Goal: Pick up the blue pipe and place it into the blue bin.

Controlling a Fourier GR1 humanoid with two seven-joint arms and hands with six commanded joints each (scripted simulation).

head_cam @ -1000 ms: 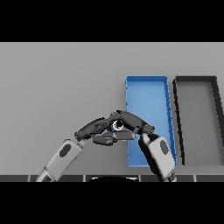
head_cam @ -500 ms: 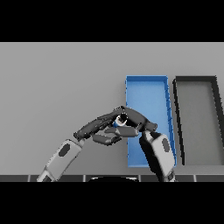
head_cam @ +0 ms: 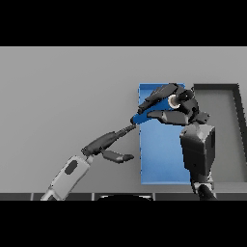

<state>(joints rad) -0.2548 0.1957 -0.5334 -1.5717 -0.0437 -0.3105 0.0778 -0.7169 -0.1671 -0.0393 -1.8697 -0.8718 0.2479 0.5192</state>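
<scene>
Over the far end of the shallow blue rectangular bin [head_cam: 164,164], I see my right hand [head_cam: 176,108] with fingers curled round the short blue pipe [head_cam: 144,118], which hangs above the bin's left wall. My left hand [head_cam: 108,144] lies just left of the bin, fingers straight and relaxed. A dark grey rectangular bin [head_cam: 222,91] sits beside the table's right edge.

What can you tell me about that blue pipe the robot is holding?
Only part of the blue pipe shows: a short blue tube with a pale round end facing right. It lies roughly level in the right hand, whose dark fingers curl round it, above the far end of the blue bin. The rest is hidden.
</scene>
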